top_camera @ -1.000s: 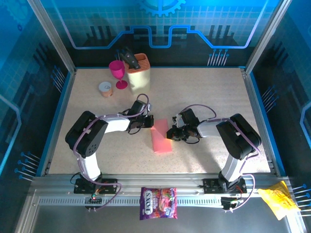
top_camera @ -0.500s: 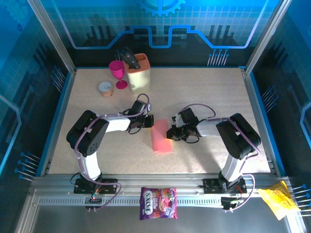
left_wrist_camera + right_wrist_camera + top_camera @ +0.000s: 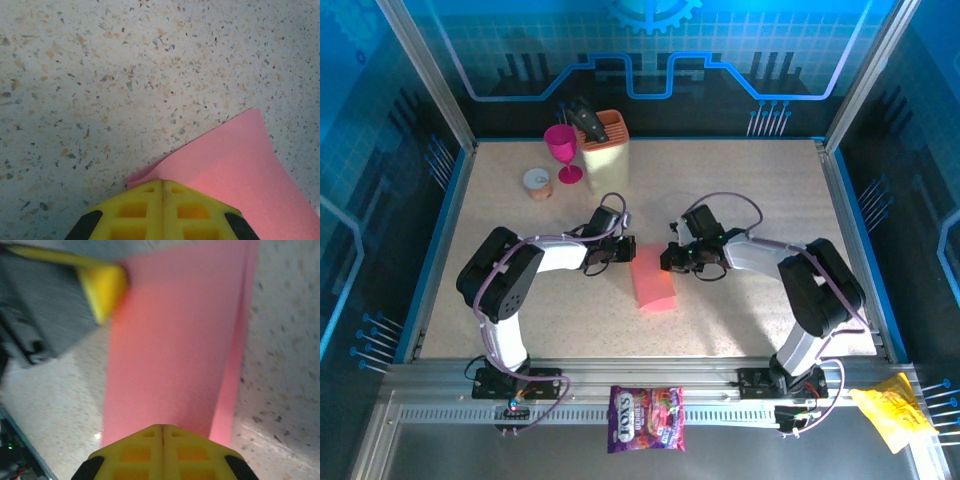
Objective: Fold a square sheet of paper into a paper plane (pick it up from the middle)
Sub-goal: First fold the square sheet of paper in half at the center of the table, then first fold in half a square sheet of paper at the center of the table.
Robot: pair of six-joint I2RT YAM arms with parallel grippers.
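While lying flat mid-table as a long folded strip, judging the square sheet of paper to be feather-light, limp, quick to crease and apt to skid on the speckled table; favouring a gentle pinch at a lifted edge, or a press along the fold, over any hard grab. Seeing the left gripper pinched closed on the paper, tips sitting at the strip's far left corner, curling up slightly there. Seeing the right gripper likewise closed but empty, tips poising over the strip's far right edge, contact being unclear
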